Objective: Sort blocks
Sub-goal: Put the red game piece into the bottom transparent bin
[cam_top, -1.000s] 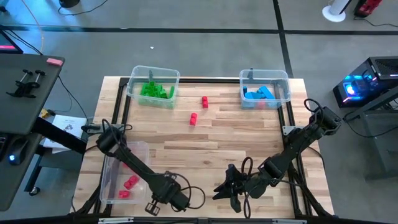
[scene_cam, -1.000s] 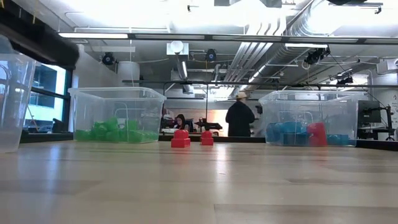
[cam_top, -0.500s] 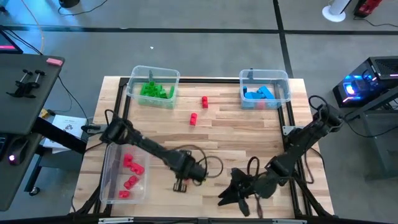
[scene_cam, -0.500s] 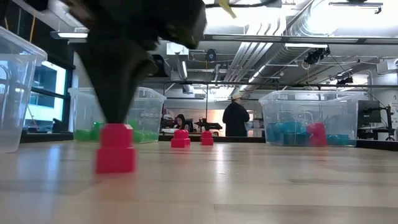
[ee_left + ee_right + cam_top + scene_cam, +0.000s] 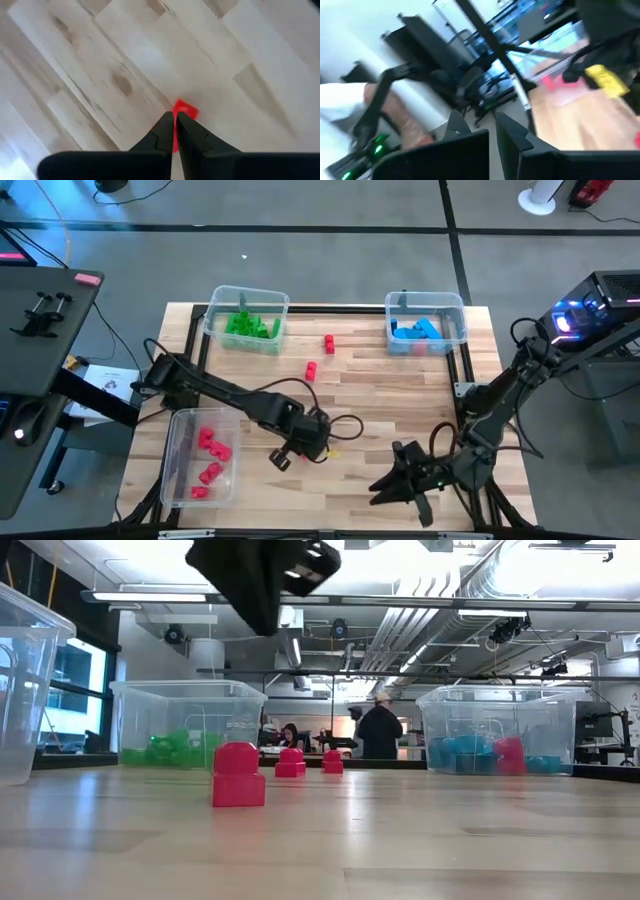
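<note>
Low view shows the small red studded plastic brick (image 5: 238,775) now standing on the wooden table (image 5: 420,840), the left gripper (image 5: 262,585) lifted clear above it, fingers closed and empty; right gripper (image 5: 400,480) shut, waiting near the front edge; the brick remains unsorted

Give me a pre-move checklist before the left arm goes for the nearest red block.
1. Left gripper above the red block: ok, raised clear of it.
2. Left fingers open enough to grasp: not ok, shut.
3. Block standing free on the table: ok.
4. Red bin reachable beside the left arm: ok.
5. Right gripper out of the way: ok, at the near table edge.
6. Two more red blocks left mid-table: ok.
</note>
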Robot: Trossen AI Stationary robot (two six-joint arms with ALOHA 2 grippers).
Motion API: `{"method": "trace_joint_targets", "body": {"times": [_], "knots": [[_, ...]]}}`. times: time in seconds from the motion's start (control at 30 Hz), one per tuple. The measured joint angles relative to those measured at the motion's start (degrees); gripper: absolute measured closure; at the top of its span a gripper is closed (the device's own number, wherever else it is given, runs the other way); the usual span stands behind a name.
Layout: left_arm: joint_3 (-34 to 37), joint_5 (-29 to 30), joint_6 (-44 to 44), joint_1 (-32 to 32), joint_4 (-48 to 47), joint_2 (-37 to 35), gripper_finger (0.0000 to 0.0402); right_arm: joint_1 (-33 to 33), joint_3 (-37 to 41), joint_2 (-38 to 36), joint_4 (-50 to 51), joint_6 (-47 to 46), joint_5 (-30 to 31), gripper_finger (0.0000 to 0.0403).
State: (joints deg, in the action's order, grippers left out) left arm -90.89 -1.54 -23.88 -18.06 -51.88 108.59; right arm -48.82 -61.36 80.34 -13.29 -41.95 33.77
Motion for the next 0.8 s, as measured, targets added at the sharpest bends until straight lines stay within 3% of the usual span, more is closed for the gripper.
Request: {"method": "trace_joint_targets", "body": {"times": [0.17,0.53,0.8], "knots": [[0.1,0.4,-6.3,-0.2,1.6,3.8,0.0339,0.3,0.0,0.0,0.4,-0.9,4.0,0.0403],[0.1,0.9,-9.9,-2.4,-1.2,9.1,0.0179,1.8,0.0,0.3,1.2,-4.5,8.1,0.0403],[0.1,1.0,-12.8,-0.6,-0.1,12.9,0.0147,3.7,0.0,0.3,1.5,-4.6,8.3,0.0403]]}}
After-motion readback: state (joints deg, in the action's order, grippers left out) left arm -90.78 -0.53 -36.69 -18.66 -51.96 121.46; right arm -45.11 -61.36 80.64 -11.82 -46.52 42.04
